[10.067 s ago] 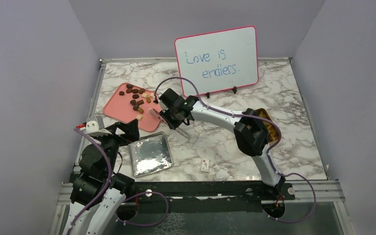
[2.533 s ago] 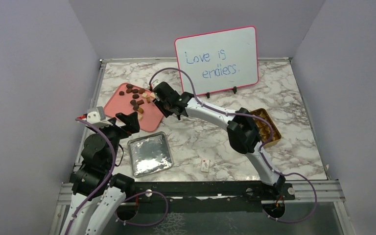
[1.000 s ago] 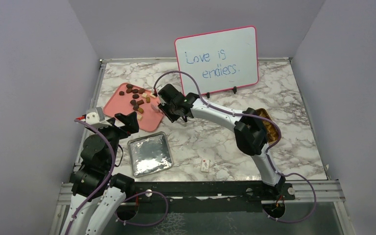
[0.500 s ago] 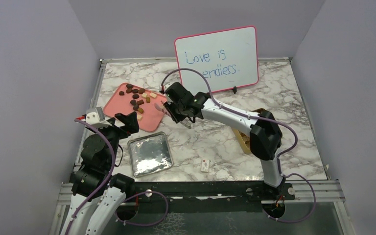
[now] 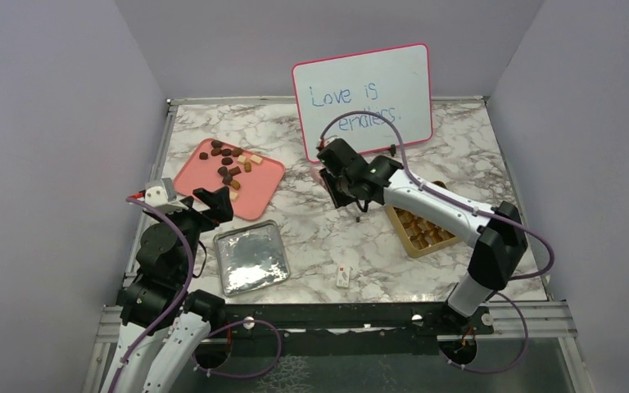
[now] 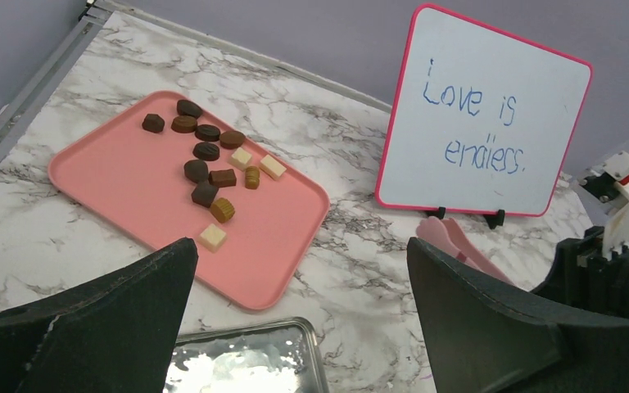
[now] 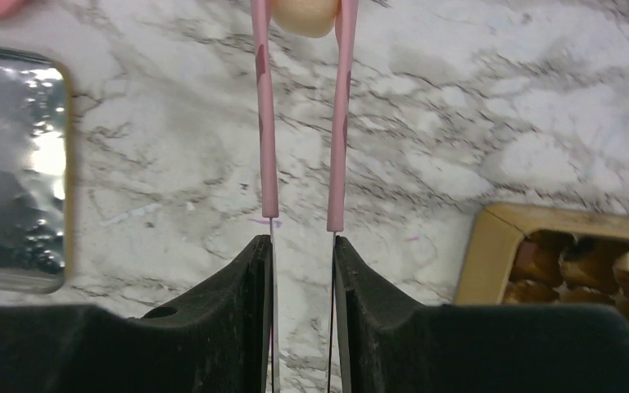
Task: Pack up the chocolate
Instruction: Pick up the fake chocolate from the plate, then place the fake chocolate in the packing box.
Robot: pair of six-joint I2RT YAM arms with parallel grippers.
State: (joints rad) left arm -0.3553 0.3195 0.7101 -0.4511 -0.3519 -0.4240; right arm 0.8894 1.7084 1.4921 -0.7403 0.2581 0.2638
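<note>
Starting from above: spot the right end effector (image 5: 340,178) out over bare tabletop (image 5: 319,237), between the pink tray (image 5: 254,201) and the gold box (image 5: 415,248), apparently mid-carry toward the box. Find most of the chocolate (image 5: 229,164) scattered on that tray at the far left, plus brown pieces already seated in the box's compartments. Note the left end effector (image 5: 213,205) parked by the tray's near corner, spread as wide as it goes and gripping nothing, likely held back to leave the route free. Pick out the silver lid (image 5: 251,256) lying flat and apart from the box, so filling can go on, the small white tag (image 5: 343,277) nearer the front edge, and the whiteboard (image 5: 363,102) propped at the back. Over to the left wrist: looking between two widely parted black fingers at the tray, browns mixed with a few tan and pale squares, and catching the pink tongs (image 6: 457,244) just below the whiteboard's feet. Down the right wrist: jaws closed partway onto the tong handles, tong tips pinching a cream piece (image 7: 303,16). Sensible, given how small each piece is. Box corner off to the right, so probably a swing that way before letting go.
</note>
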